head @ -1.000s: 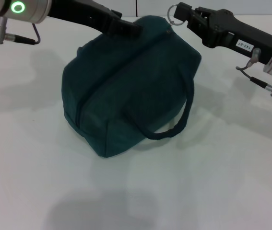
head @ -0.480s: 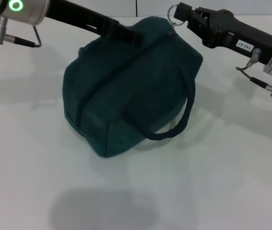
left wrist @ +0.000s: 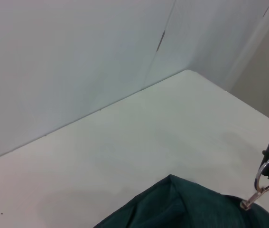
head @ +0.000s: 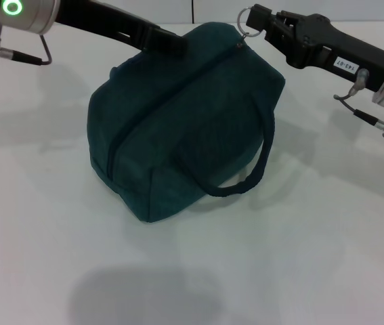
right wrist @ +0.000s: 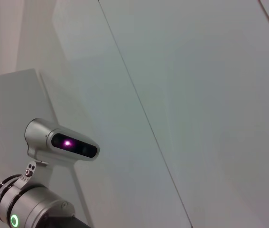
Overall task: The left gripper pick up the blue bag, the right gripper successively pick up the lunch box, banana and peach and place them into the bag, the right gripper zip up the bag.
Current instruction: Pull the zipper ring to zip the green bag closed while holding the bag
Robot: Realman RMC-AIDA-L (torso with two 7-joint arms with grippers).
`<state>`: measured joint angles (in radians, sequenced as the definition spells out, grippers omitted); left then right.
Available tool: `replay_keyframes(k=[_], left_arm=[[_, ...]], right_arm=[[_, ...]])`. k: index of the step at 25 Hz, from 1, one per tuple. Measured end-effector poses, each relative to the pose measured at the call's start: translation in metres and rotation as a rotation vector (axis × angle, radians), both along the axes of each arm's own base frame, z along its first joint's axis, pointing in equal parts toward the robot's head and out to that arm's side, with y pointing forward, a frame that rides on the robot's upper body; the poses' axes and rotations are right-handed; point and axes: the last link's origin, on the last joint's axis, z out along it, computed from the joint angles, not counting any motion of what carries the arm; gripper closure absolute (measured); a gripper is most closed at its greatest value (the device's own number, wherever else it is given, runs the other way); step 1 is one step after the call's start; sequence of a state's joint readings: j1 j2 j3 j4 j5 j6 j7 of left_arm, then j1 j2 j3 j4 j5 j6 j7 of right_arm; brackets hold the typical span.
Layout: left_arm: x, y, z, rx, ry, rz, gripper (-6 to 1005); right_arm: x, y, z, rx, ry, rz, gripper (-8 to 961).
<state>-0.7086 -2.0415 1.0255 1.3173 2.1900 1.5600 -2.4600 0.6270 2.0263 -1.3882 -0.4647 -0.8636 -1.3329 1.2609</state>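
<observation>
Both grippers work the blue bag (head: 185, 122) on the desk (head: 300, 257): right gripper (head: 254, 20), clamped on the zip ring (head: 244, 16), should pull straight along the closed zip; left gripper (head: 171, 42) at the bag's far top, grip indeterminable.

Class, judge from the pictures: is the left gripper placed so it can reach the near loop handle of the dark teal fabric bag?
Probably not directly: the left gripper sits at the dark teal fabric bag's far top edge, and the bag's bulk lies between it and the near loop handle.
</observation>
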Motion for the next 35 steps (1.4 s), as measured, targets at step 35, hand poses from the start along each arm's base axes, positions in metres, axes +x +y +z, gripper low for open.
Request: replay_keyframes(k=[35], left_arm=[[0.003, -0.003, -0.004, -0.071, -0.006, -0.061, 967]], right_arm=[[0.028, 0.01, 0.007, 0.042, 0.052, -0.179, 945]])
